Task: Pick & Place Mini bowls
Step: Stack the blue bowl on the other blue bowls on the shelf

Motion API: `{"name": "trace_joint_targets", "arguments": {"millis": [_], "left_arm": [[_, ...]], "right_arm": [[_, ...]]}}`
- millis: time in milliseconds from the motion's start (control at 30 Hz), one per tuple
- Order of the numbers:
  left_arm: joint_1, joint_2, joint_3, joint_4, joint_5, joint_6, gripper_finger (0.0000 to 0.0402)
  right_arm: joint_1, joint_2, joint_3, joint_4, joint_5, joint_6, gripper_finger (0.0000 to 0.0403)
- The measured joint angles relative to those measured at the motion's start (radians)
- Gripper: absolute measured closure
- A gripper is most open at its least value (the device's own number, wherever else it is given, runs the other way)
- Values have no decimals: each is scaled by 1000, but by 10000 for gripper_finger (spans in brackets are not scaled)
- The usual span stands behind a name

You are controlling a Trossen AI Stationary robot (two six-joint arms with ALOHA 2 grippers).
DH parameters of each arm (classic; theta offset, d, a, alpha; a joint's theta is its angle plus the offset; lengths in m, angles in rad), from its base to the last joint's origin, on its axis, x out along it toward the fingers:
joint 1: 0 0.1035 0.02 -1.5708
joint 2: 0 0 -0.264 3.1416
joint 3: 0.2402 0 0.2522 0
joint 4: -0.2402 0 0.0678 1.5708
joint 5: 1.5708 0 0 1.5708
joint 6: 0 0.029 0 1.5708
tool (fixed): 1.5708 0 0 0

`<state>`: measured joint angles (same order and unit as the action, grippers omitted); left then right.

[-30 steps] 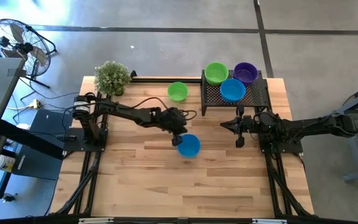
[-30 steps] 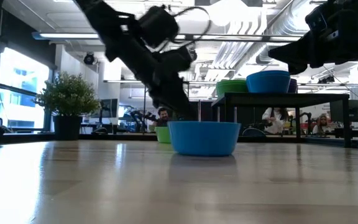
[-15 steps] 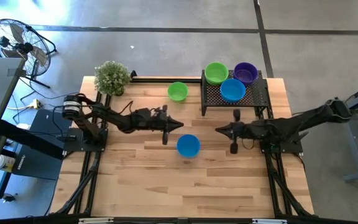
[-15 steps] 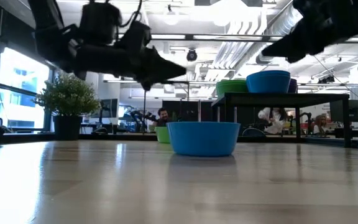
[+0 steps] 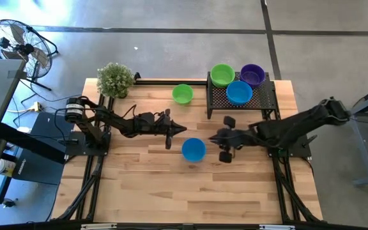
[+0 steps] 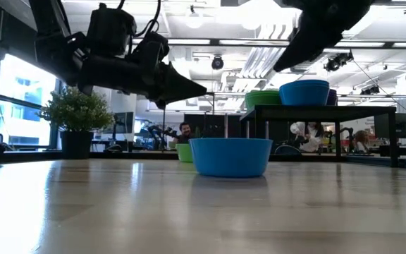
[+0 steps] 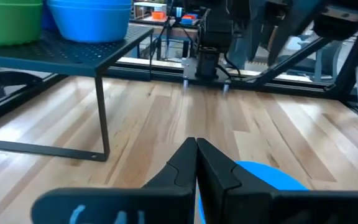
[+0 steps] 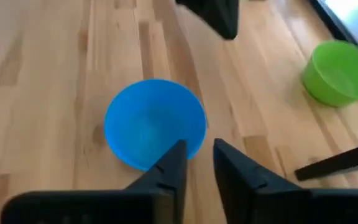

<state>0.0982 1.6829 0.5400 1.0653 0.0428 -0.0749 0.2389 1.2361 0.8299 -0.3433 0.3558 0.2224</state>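
A: What is lying around the black mesh rack [image 5: 254, 97]?

B: A pale wooden table [image 5: 139, 185] of jointed planks carries it. The rack is a perforated metal shelf on thin legs. On top of it sit three round, shallow, smooth plastic bowls: a green rack bowl [image 5: 222, 75], a purple bowl [image 5: 252, 75] and a blue rack bowl [image 5: 239, 92] in front of them. A second green bowl [image 5: 183, 94] stands on the wood just beside the rack, on the side toward the leafy potted plant [image 5: 114, 80].

A: And the blue bowl on the table?

B: The blue table bowl [image 5: 193, 149] stands upright and empty on the planks, in front of the rack and apart from it. It is a solid bright blue with a plain rim.

A: The grippers?

B: The left gripper [image 5: 168, 137] hangs above the wood, on the plant side of the blue table bowl and clear of it. Its dark fingers [image 7: 194, 163] are pressed together with nothing between them. The right gripper [image 5: 224, 138] hangs below the rack's front edge, just beside the blue table bowl on its other side. Its fingers [image 8: 173, 165] stand a little apart, short of the bowl's near rim, and they hold nothing.

A: Does either one touch the bowl?

B: The left does not. Nor does the right.
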Motion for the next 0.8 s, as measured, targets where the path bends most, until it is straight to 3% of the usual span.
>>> {"name": "trace_joint_targets", "arguments": {"millis": [400, 800], "left_arm": [[0, 0, -9, -106, -24, 26, 401], [0, 1, -87, 32, -28, 48, 401]], "right_arm": [[0, 283, 243, -191, -155, -97, 217], [-5, 442, 369, -332, -166, -255, 198]]}}
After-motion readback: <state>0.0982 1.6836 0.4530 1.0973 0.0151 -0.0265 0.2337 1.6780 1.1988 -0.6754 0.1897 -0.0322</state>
